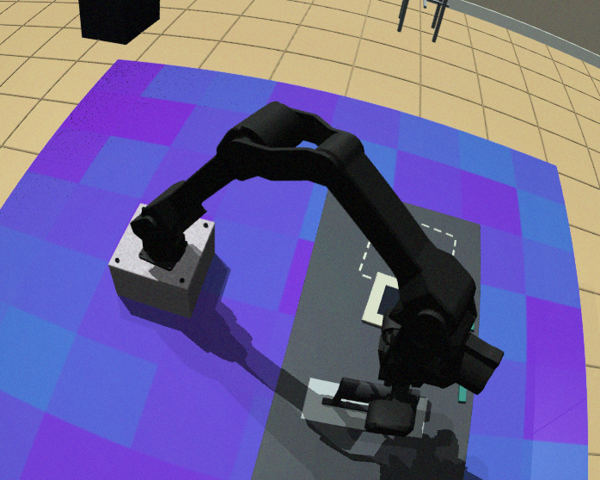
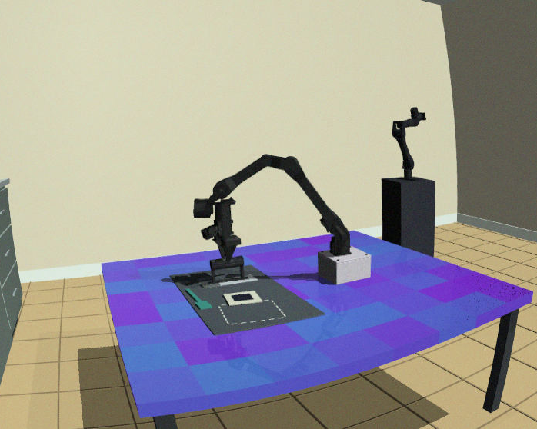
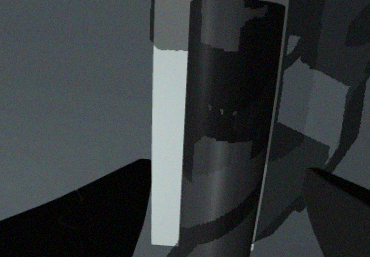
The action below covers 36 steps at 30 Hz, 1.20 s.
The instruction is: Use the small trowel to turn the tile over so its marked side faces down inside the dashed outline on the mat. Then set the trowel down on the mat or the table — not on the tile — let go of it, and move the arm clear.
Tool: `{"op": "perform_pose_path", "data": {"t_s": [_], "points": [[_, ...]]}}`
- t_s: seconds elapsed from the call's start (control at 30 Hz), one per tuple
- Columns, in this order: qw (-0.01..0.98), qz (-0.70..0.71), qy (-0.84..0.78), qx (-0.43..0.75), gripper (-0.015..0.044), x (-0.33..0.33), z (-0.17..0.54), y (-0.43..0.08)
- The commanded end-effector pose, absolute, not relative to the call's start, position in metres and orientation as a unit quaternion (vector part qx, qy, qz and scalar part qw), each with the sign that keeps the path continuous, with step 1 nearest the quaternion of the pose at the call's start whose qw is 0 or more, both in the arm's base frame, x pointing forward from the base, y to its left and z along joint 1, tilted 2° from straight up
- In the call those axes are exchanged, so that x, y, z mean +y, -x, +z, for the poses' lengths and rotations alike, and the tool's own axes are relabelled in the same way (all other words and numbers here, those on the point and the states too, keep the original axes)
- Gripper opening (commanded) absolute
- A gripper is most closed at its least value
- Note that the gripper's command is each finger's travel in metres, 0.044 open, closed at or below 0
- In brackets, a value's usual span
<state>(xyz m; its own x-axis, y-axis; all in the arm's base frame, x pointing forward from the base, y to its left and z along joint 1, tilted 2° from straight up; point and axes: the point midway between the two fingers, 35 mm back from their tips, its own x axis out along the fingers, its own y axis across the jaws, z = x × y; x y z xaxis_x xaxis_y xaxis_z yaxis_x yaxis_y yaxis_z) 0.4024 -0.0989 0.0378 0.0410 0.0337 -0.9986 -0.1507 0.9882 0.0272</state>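
The trowel (image 1: 356,388) (image 2: 226,264) (image 3: 220,79) has a black cylindrical handle above a pale flat blade and rests on the grey mat (image 1: 315,330) (image 2: 296,314). My gripper (image 2: 228,257) (image 3: 228,175) is open and points down right over the handle. In the wrist view the handle lies between the parted fingers, with a gap on each side. The tile (image 1: 370,304) (image 2: 229,299) is cream with a dark square facing up. It lies flat beside the dashed outline (image 1: 455,240) (image 2: 285,317). The arm hides part of the tile and the fingertips in the top view.
A teal paddle-shaped tool (image 1: 462,393) (image 2: 203,304) lies along the mat's outer edge, beyond the tile. The arm stands on a pale box base (image 1: 150,289) (image 2: 351,272) beside the mat. A second arm (image 2: 401,143) stands on a pedestal behind the table.
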Motion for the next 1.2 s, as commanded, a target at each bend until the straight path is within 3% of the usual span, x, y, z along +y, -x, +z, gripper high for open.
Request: {"op": "perform_pose_path", "data": {"t_s": [0.0,0.23,0.37,0.53,1.17], "points": [[0.717,0.063,0.04,0.693,0.027,-0.0988,0.0294,-0.4012],[0.717,0.063,0.04,0.693,0.027,-0.0989,0.0207,-0.4015],[0.717,0.063,0.04,0.693,0.0165,-0.0989,0.0207,-0.4015],[0.717,0.063,0.04,0.693,0.0132,-0.0989,0.0207,-0.4015],[0.717,0.064,0.042,0.693,0.013,-0.0989,0.0207,-0.4015]]}}
